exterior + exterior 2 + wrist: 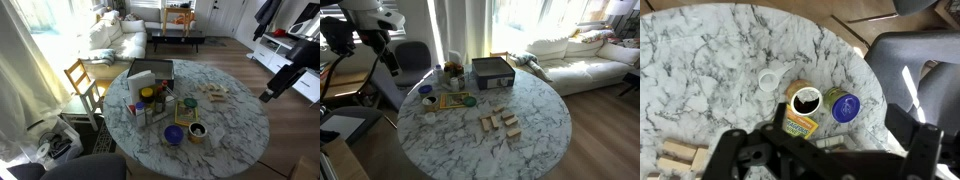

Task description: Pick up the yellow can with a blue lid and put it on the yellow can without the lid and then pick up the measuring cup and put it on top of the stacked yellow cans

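Yellow can with a blue lid (843, 105): upright on the marble tabletop (700, 60), ahead of and below the fingers (925, 150), well apart from them. Probably light and rigid; short cylinder, smooth wall, so likely a bit slippery. I'd take it across the yellow sidewall below the lid, not by the lid itself, since that could pop off or slip.

Clearance is tight. The yellow can without the lid (803, 105) stands just beside it, so one finger has to drop into that narrow gap or the grasp needs rotating. That can's open top has a dark inside and is the stacking target; placement needs to land centred on the rim. White measuring cup (768, 80) is near, on the lidless can's far side.

Gripper (828, 150): fingers spread wide, nothing between them.

Arm (297, 55) is raised off the tabletop edge in both exterior views, with the gripper (392, 65) high, angled down toward the cans, not yet over them.
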